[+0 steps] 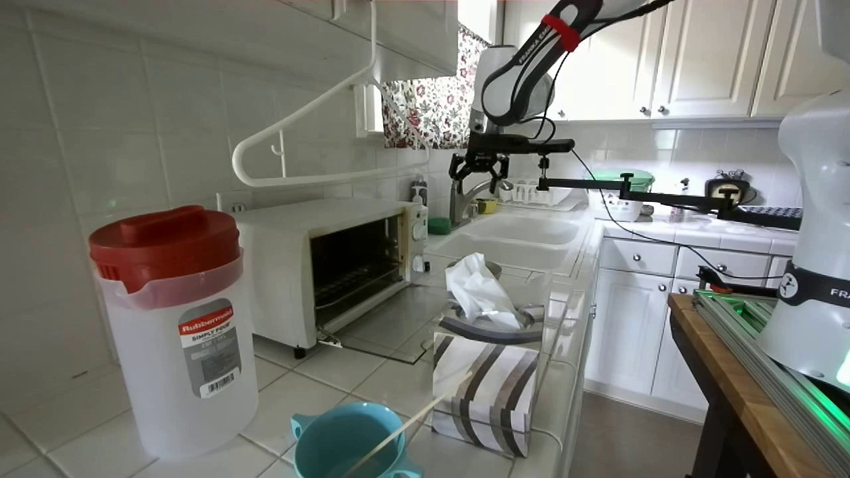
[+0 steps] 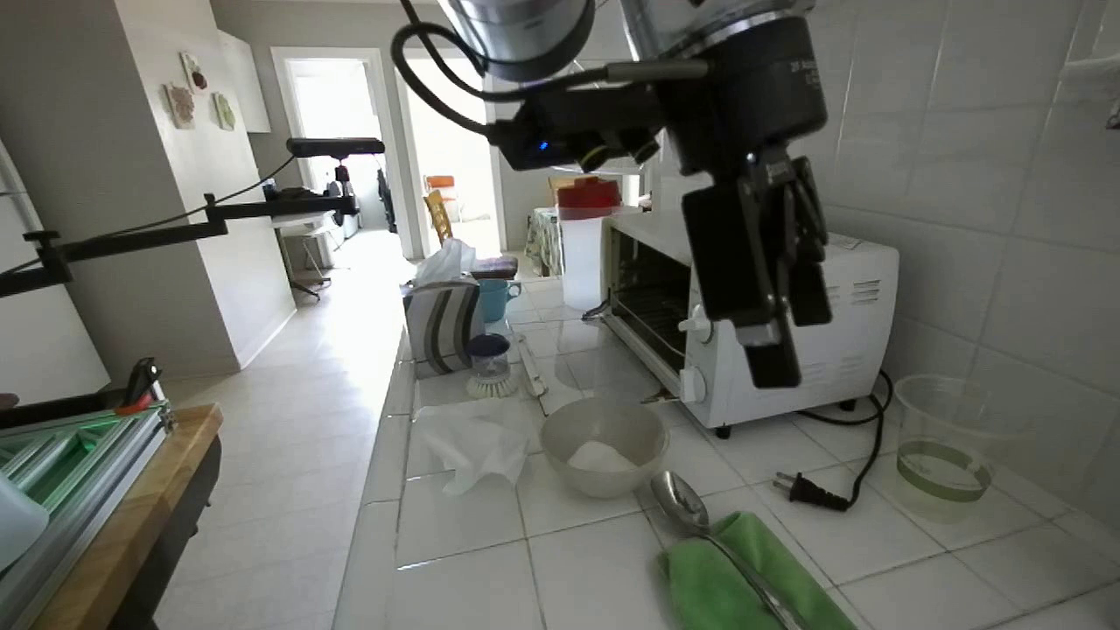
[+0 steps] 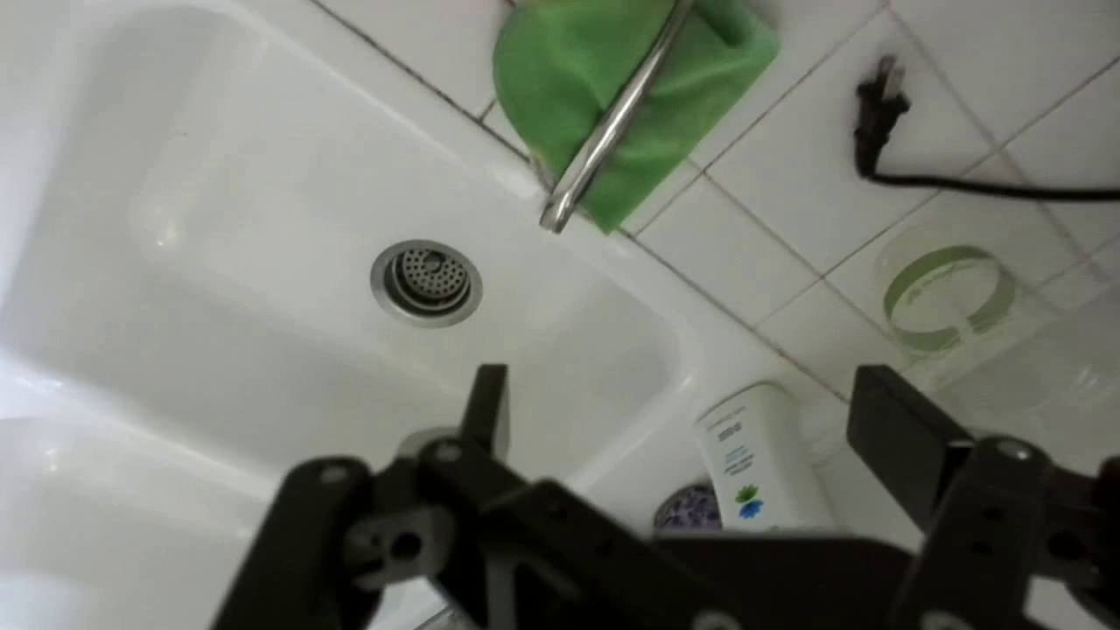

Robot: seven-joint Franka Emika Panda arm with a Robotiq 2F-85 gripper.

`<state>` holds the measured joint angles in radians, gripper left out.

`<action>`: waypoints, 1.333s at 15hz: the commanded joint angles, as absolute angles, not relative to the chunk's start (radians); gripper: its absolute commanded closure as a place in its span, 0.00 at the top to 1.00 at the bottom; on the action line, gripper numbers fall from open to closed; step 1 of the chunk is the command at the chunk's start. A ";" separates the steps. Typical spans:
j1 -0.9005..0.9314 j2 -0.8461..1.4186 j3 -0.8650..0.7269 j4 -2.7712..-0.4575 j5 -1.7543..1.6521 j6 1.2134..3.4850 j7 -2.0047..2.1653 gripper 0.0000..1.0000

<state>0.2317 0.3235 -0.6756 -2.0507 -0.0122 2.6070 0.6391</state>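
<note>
In the wrist view the gripper [image 3: 682, 407] gapes wide and empty, a white bottle [image 3: 774, 464] showing in the gap, by the sink [image 3: 262, 289]. Its long axis runs steeply downward and rightward, lower end hidden; a green-and-blue emblem [image 3: 749, 501] sits below blurred print. In an exterior view, a pitcher [image 1: 176, 335] reads "Rubbermaid".

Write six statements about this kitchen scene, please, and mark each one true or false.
1. The gripper is closed around the white bottle. False: the gripper is open, the white bottle not held.
2. The spoon lies across the green cloth. True.
3. The black plug sits in a wall outlet. False: the black plug lies on the countertop.
4. The toaster oven is open. True.
5. The Rubbermaid pitcher has a green lid. False: the Rubbermaid pitcher wears a red lid.
6. A wooden stick leans in the turquoise cup. True.
</note>
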 commanded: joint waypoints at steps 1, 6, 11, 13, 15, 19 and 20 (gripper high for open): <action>0.088 0.178 -0.498 -2.115 -0.002 2.513 0.476 1.00; -0.064 0.083 -0.328 -2.119 0.036 2.320 0.244 1.00; -0.115 0.047 -0.248 -2.114 0.036 2.182 0.060 1.00; -0.118 0.041 -0.224 -2.114 0.039 2.160 0.009 1.00; -0.115 0.039 -0.203 -2.116 0.029 2.162 -0.018 1.00; -0.106 0.038 -0.168 -2.126 0.009 2.186 -0.030 1.00; -0.104 0.036 -0.161 -2.128 0.009 2.185 -0.034 1.00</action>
<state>-0.0905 0.0602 -0.1856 -2.1002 0.0094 2.1661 0.0105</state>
